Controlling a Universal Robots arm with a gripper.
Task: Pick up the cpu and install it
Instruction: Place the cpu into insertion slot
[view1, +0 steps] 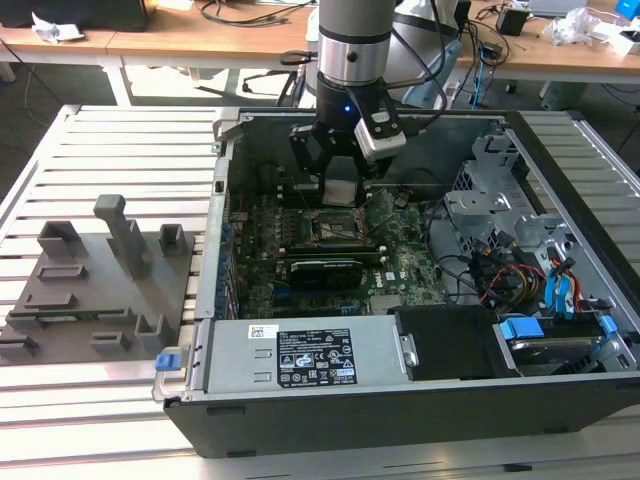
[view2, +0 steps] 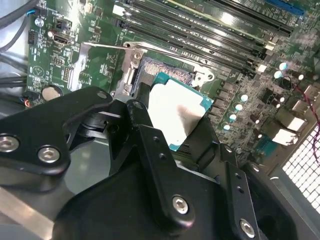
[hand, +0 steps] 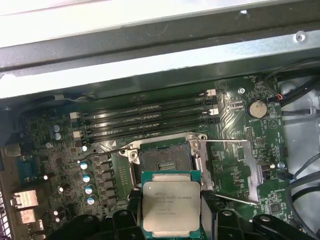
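The pick-up is done: the black two-fingered hand (hand: 171, 217) grips the small flat square silvery-topped cpu (hand: 171, 197) by its edges, just above the open black-framed motherboard socket (hand: 167, 159), apparently not yet seated.

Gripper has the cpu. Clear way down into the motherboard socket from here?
Likely yes. The gripper holds the cpu close above the socket, which lies open with nothing across it. The memory slots sit alongside, out of the way.
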